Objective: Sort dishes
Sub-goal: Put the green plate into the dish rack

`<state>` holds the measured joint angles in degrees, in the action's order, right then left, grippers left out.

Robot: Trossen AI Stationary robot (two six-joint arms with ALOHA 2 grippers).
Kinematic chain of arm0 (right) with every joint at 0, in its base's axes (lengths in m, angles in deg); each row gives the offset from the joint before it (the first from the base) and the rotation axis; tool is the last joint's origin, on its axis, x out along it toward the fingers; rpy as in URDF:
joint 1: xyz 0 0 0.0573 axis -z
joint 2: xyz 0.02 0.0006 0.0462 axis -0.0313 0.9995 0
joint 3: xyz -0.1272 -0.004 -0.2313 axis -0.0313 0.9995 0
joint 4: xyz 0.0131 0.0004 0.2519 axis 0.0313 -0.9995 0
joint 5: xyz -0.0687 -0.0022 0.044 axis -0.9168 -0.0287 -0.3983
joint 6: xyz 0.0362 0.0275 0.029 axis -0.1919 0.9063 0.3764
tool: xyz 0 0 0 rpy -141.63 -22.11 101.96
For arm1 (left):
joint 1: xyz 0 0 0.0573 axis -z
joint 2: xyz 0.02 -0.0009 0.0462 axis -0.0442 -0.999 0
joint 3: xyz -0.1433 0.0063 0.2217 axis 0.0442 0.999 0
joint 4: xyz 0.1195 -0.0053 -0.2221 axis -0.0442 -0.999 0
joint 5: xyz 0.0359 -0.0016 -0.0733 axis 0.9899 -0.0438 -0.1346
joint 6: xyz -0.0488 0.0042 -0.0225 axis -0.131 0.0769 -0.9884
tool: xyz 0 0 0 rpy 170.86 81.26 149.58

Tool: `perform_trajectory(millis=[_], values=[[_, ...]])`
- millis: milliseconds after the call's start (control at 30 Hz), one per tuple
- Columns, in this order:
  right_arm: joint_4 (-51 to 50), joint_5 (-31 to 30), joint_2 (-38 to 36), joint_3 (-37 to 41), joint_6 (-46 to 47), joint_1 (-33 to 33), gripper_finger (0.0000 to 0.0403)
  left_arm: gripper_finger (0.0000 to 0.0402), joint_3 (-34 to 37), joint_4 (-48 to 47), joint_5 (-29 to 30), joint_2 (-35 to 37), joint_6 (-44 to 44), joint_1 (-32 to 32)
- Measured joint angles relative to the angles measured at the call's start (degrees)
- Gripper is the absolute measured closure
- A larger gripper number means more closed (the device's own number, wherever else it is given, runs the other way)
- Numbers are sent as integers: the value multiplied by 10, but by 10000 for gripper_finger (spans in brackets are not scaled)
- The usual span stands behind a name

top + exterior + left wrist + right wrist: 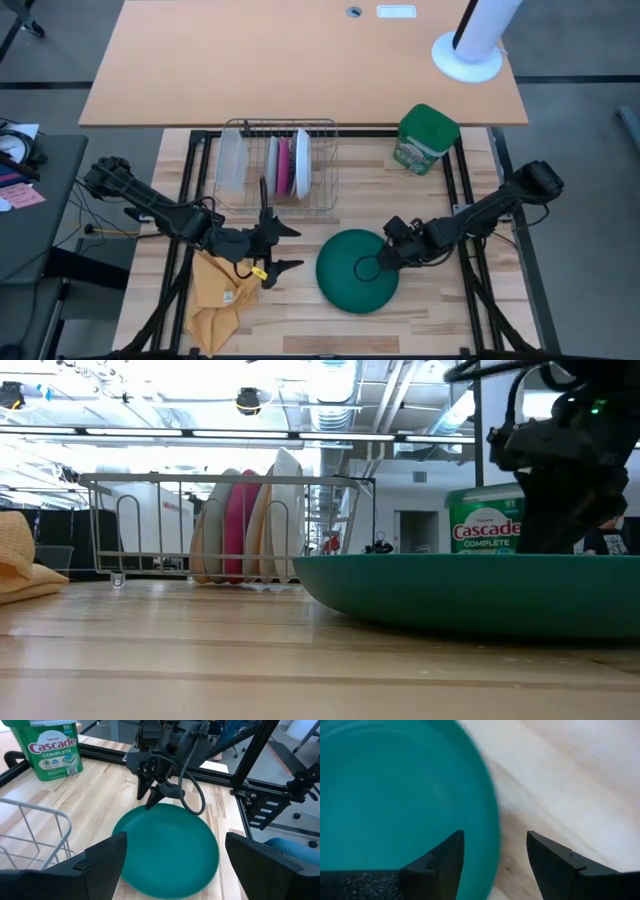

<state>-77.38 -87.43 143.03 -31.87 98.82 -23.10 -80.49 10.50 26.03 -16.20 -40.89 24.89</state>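
**Green plate face-up on the wooden table, small plates in the rack**

The work surface is a table [420, 300] of light wooden planks, framed by dark metal rails. A large dark green plate [358, 271] is seen lying right side up on it, near the front middle. Behind it, a wire dish rack [277, 168] stands on the table, and several small plates [245, 527] are held upright in it (a magenta-pink one is seen between paler ones). A frosted container [230, 162] is placed at the left end of the rack. A green Cascade canister [427, 139] is standing at the back right of the table, and a yellow cloth [220, 292] is lying at the front left.

The right gripper [385, 258] is placed at the right edge of the green plate, with its fingers [442, 862] spread apart on both sides of the rim; nothing is clamped. The left gripper [273, 247] is held just left of the plate, wide open and empty, partly above the cloth.

Beyond the table, a large tan desk [300, 60] with a white round base [467, 55] on it is visible from above. In the low view, a bright room with ceiling pipes and lamps is seen.
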Motion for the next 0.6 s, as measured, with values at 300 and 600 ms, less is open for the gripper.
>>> perform_trajectory(millis=[300,600], values=[[45,23,0,14,-22,10,192,73,0,0,0,0,-7,0],[44,24,0,14,-22,22,214,73,0,0,0,0,-9,0]])
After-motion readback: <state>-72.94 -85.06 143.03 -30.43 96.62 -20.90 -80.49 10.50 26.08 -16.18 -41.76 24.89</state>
